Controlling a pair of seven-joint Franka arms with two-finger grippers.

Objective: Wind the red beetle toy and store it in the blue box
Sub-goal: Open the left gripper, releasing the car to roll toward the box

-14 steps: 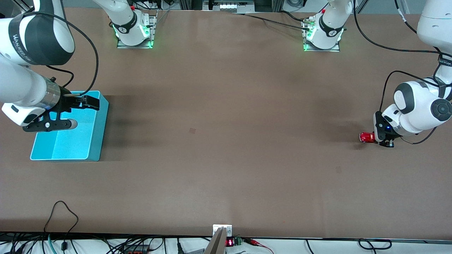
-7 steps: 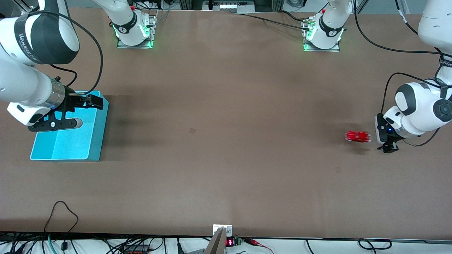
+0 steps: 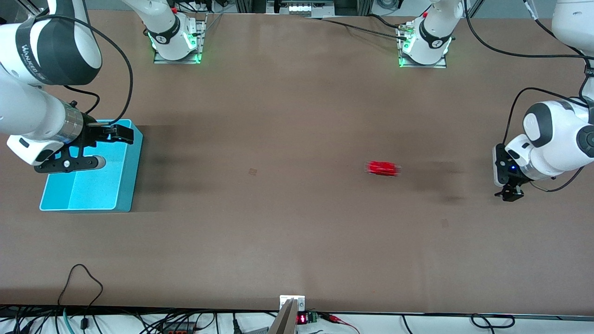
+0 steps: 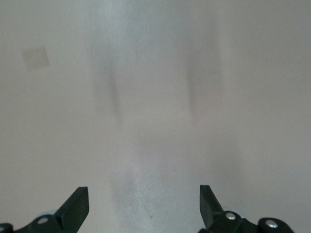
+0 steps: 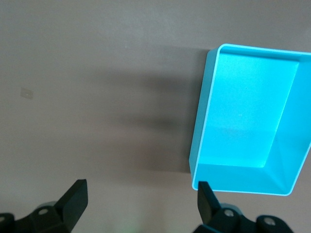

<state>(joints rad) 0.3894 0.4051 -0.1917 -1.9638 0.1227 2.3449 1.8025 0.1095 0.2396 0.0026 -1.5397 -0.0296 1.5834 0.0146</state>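
We see one red beetle toy [image 3: 383,168] on the bare table [image 3: 287,232], right of centre in the front view, blurred, its long axis lying across the frame from the left arm's end of the table toward the right arm's end; we cannot tell which end is its nose. It stands well apart from both grippers. One blue box [image 3: 100,185] sits at the middle left of the frame, its long sides running up and down the view, and we see nothing inside it. Our left gripper [image 3: 509,192] hangs low over the table at the middle right, fingers spread wide on nothing. Our right gripper [image 3: 109,146] waits over the box's upper rim, fingers wide apart and empty.
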